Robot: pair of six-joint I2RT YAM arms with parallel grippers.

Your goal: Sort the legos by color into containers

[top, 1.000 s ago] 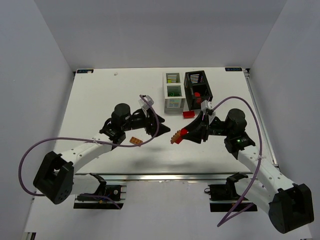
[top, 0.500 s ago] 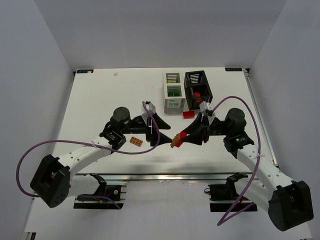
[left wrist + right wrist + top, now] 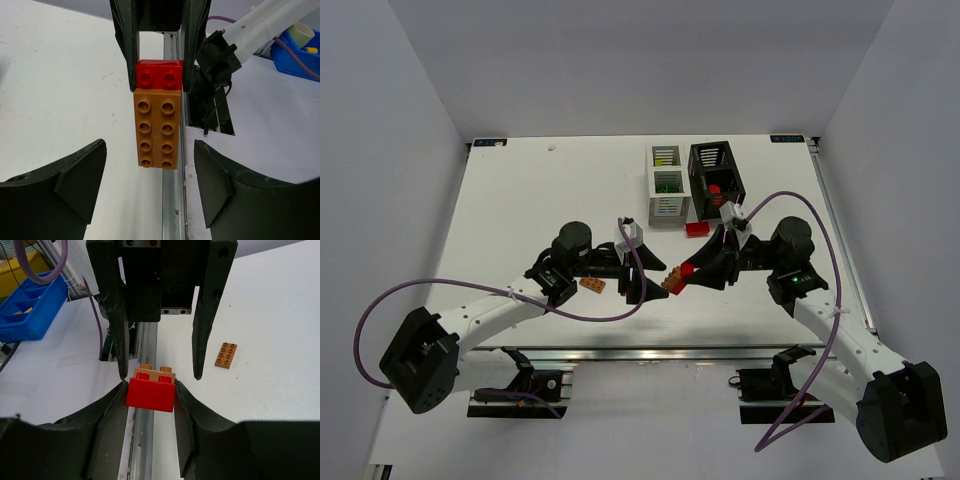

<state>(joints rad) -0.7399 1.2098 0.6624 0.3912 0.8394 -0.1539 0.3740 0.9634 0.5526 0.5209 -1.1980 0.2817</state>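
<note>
My right gripper (image 3: 682, 274) is shut on a red brick (image 3: 150, 395) that has an orange plate (image 3: 157, 371) stuck to it, held above the table. In the left wrist view the red brick (image 3: 159, 75) sits between the right fingers (image 3: 125, 50) and the orange plate (image 3: 157, 128) points toward me. My left gripper (image 3: 150, 150) is open, with its fingers on either side of the plate's free end and not touching it. It faces the stack in the top view (image 3: 645, 272). The white box (image 3: 666, 185) and black box (image 3: 717, 175) stand at the back.
A second orange plate (image 3: 592, 286) lies on the table under the left arm and shows in the right wrist view (image 3: 226, 355). A loose red brick (image 3: 697, 229) lies in front of the black box. A blue bin (image 3: 30, 310) sits beyond the table's near rail.
My left gripper has moved right, toward the right gripper, and now brackets the end of the orange plate. The right gripper and its bricks have barely moved.
</note>
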